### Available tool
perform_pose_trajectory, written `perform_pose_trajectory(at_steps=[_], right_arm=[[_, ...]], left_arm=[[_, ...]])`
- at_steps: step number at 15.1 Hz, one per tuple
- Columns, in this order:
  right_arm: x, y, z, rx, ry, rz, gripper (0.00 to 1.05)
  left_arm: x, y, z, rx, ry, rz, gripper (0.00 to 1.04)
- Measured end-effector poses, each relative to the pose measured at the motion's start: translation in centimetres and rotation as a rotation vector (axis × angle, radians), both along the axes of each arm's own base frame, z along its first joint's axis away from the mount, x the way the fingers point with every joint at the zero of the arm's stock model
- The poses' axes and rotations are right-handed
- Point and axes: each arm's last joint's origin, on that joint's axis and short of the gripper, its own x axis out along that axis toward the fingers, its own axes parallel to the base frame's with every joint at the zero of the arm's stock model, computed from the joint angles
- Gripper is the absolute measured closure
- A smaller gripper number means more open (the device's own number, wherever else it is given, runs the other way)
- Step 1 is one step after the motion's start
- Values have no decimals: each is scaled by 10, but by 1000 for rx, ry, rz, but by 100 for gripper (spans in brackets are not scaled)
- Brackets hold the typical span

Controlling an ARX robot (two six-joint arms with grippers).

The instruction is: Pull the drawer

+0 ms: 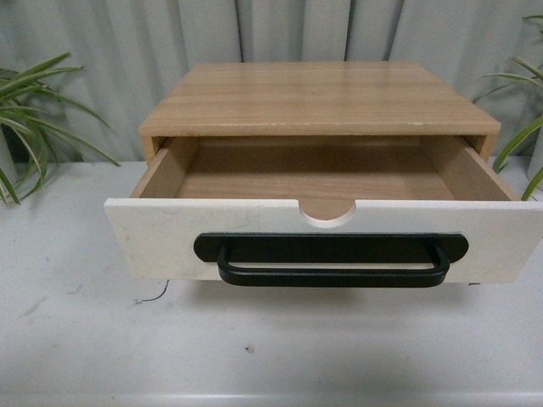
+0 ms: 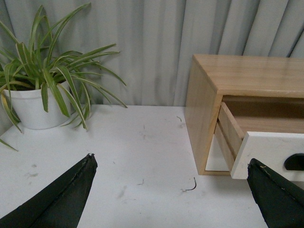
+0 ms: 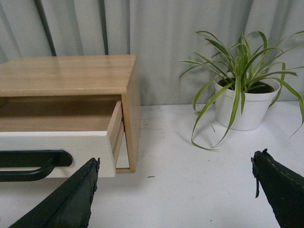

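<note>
Matte black, wedge-shaped fingers of the left tool (image 2: 173, 199) and right tool (image 3: 175, 197) are spread wide, empty; the drawer (image 1: 322, 233), white-fronted with wood sides, is seen pulled out.

White table (image 1: 76, 339) – wood cabinet (image 1: 318, 97) w/ drawer (image 1: 170, 237) centre, potted plants (image 2: 33, 104) either side.

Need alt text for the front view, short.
A white-fronted drawer with a black bar handle stands pulled out of a light wood cabinet on a white table, its inside empty. Green plant leaves show at both edges before a grey curtain; no arm is in view.
</note>
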Motion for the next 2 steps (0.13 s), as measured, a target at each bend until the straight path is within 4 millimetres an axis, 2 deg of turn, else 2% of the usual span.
perform_pose_trajectory(at_steps=[2], right_arm=[[0,0,0,0,0,0,6]], left_arm=[[0,0,0,0,0,0,7]])
